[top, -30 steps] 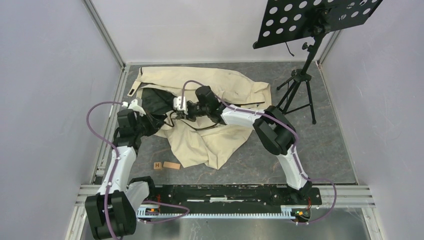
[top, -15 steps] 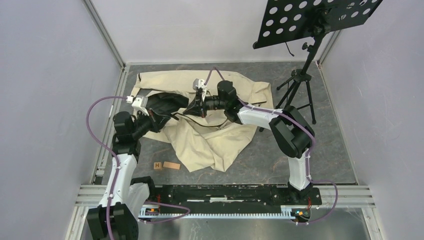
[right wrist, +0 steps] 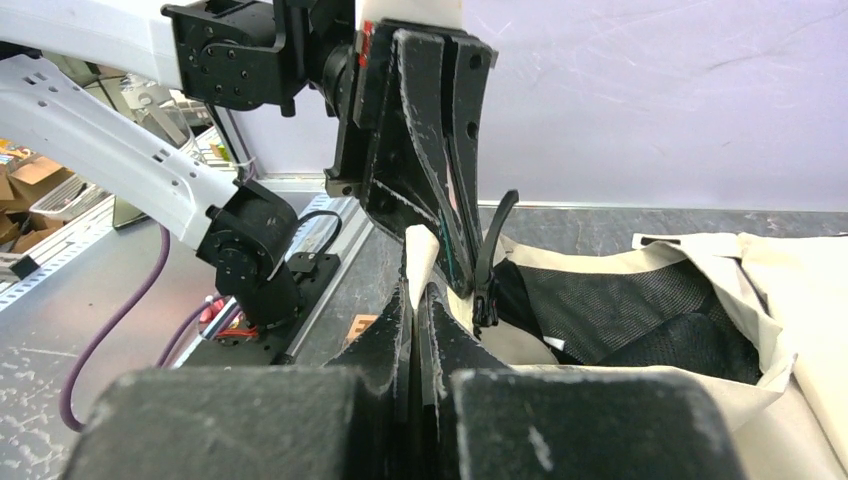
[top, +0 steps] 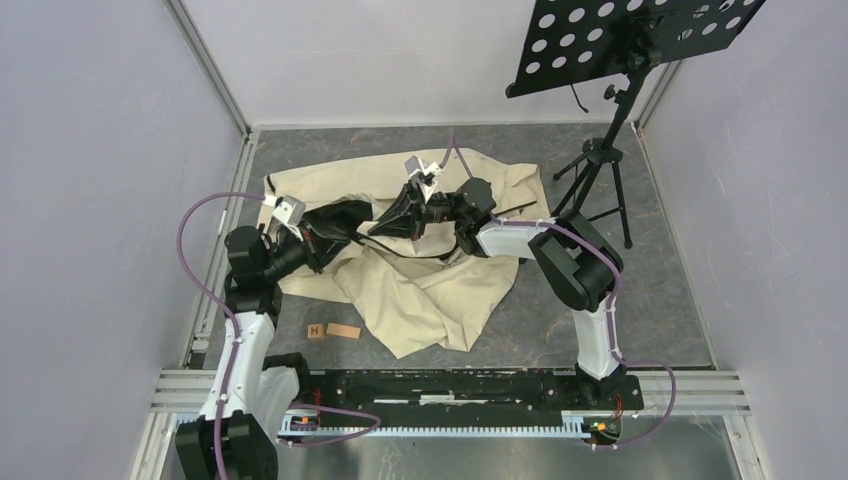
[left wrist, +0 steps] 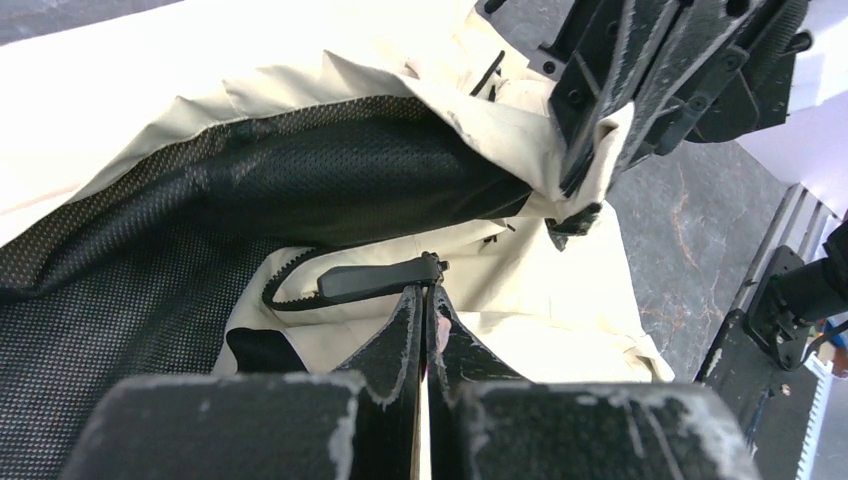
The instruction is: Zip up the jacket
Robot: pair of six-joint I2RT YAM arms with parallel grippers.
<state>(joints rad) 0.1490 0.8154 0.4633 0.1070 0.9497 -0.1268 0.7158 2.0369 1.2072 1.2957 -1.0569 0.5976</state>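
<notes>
Jacket (top: 430,290) lies crumpled on the worktop (top: 650,300), front open with the lining (left wrist: 300,180) showing: nothing is zipped yet. Left end effector (left wrist: 425,295) is pinched on the zipper pull (left wrist: 375,280), and right end effector (right wrist: 413,295) clamps a cream edge fold.

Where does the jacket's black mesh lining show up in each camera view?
Top external: black mesh lining, left of centre, on the cream jacket.
Left wrist: fills the left half.
Right wrist: right of centre, low, inside the folded jacket.
Shared landmark: the cream jacket fabric bordering it.
</notes>
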